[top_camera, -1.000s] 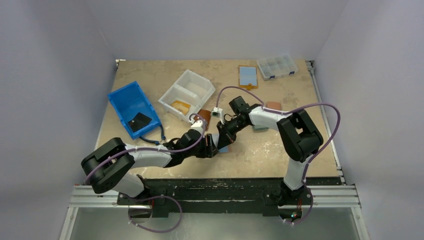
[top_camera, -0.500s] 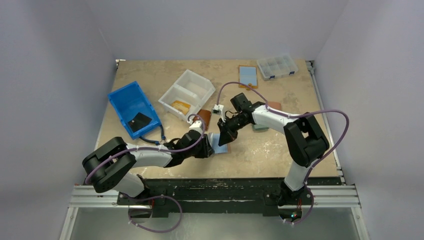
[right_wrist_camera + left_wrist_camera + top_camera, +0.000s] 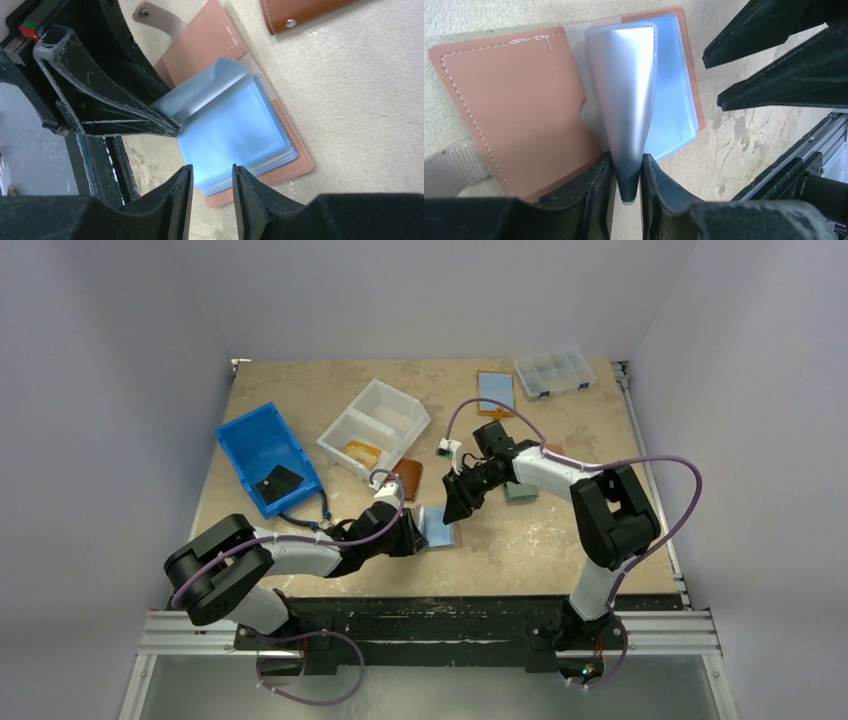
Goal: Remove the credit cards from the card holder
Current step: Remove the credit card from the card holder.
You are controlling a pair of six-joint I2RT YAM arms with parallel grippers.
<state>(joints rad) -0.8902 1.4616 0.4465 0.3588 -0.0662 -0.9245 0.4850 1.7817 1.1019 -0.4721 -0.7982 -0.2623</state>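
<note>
1. Card holder lies open and flat on the desk, near the front edge at centre, betw. the two arms. Tan leather inside faces up.
2. In the left wrist view its spine runs top to bottom, w/ one panel on each side.
3. Credit cards are light blue and sit in clear pockets stacked flat on one panel. Their long axis is parallel to the spine, short edges toward the holder's ends. None is out yet.
4. Left pincer is clamped tight on one clear sleeve at its near edge. The sleeve is lifted off the stack and curled into a cone, wide end pointing away from the fingers.
5. Right pincer has its fingers a narrow gap apart w/ nothing betw. them. It is by the stack's right edge, tips aimed at the cards. Can't tell if it touches.
6. A closed brown wallet lies just behind the holder. A white bin and a blue bin are further back-left.
</note>
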